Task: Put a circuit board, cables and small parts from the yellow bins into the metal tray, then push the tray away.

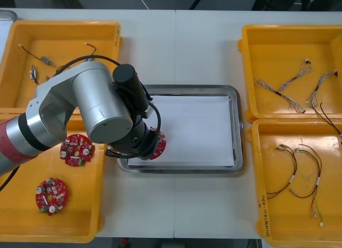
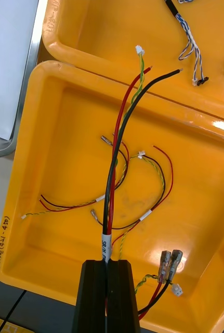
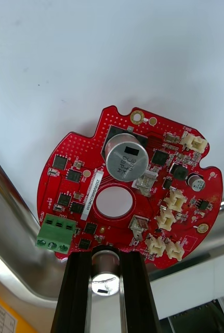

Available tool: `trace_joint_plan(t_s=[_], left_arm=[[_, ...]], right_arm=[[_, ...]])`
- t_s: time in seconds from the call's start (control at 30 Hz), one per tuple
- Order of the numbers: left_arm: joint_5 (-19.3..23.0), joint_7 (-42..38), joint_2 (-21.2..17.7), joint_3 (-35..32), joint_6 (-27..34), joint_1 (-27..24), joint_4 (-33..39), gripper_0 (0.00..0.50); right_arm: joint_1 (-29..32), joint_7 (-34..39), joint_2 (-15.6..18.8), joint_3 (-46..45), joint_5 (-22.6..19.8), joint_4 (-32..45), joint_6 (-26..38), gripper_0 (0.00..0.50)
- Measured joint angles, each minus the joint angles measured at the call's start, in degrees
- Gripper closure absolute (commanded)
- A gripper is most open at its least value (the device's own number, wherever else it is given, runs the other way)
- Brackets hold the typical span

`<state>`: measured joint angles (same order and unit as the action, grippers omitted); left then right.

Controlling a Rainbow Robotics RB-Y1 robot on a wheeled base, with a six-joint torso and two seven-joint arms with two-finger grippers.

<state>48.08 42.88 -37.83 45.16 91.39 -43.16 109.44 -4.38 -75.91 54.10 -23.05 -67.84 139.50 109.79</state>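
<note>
Jaws of the left gripper (image 3: pixel 105 256) are closed on the edge of a red circuit board (image 3: pixel 80 179), held over the white inside of the metal tray (image 1: pixel 235 125) at its near left corner. Right gripper (image 2: pixel 109 264) pinches black, red and yellow cables (image 2: pixel 113 177) tight between its fingers above the near right yellow bin (image 2: pixel 49 156), where more cables lie loose. Two more boards (image 1: pixel 76 149) sit in the near left bin (image 1: pixel 21 216)

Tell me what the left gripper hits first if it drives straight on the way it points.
The white floor of the tray, probably, the circuit board it holds touching first; depth is unclear.
</note>
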Motion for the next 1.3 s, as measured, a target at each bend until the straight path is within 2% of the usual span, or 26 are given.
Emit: trace_joint_plan(t_s=[0.2, 0.3, 0.33, 0.37, 0.4, 0.43, 0.47, 0.53, 0.57, 0.97, 1.1, 1.3], left_arm=[[-1.3, 0.0, 0.0, 1.9, -1.8, 0.0, -1.2, 0.492], [-1.3, 0.0, 0.0, 2.1, -1.8, 0.0, -1.4, 0.395], [-1.3, 0.0, 0.0, 2.1, -1.8, 0.0, -1.4, 0.377], [-1.3, 0.0, 0.0, 2.1, -1.8, 0.0, -1.4, 0.309], [-1.3, 0.0, 0.0, 2.1, -1.8, 0.0, -1.4, 0.269], [-1.3, 0.0, 0.0, 2.1, -1.9, 0.0, -1.4, 0.177], [-1.3, 0.0, 0.0, 2.1, -1.9, 0.0, -1.4, 0.109], [-1.3, 0.0, 0.0, 2.1, -1.9, 0.0, -1.4, 0.016], [-1.3, 0.0, 0.0, 2.1, -1.9, 0.0, -1.4, 0.0], [-0.6, 0.0, 0.0, 1.6, -1.4, -0.2, -1.4, 0.0], [1.7, 0.0, 0.0, -2.3, 2.4, -0.3, -0.4, 0.0], [3.3, 0.0, 0.0, -10.7, 10.1, -0.3, 4.5, 0.0]], right_arm=[[0.0, 0.0, 0.0, 0.0, 0.0, 0.3, 0.0, 0.5], [0.0, 0.0, 0.0, 0.2, 0.0, 0.4, 0.0, 0.5], [0.0, 0.0, 0.0, 0.3, 0.0, 0.4, 0.0, 0.5], [0.0, 0.0, 0.0, 0.4, 0.0, 0.4, 0.0, 0.5], [0.0, 0.0, 0.0, 0.5, 0.0, 0.4, 0.0, 0.5], [0.0, 0.0, 0.0, 0.6, 0.0, 0.4, 0.0, 0.5], [0.0, 0.0, 0.0, 0.7, 0.0, 0.4, 0.0, 0.5], [0.0, 0.0, 0.0, 0.8, 0.1, 0.4, 0.0, 0.5], [0.0, 0.0, -0.1, 0.9, 0.3, 0.4, 0.0, 0.5], [0.0, 0.0, -1.0, 1.1, 0.7, 1.8, 0.0, 0.5], [0.0, 0.0, -1.0, 1.9, 0.7, 2.7, 0.0, 0.5], [-2.1, 0.0, -1.0, 5.9, 1.9, 5.2, 0.0, 0.5]])
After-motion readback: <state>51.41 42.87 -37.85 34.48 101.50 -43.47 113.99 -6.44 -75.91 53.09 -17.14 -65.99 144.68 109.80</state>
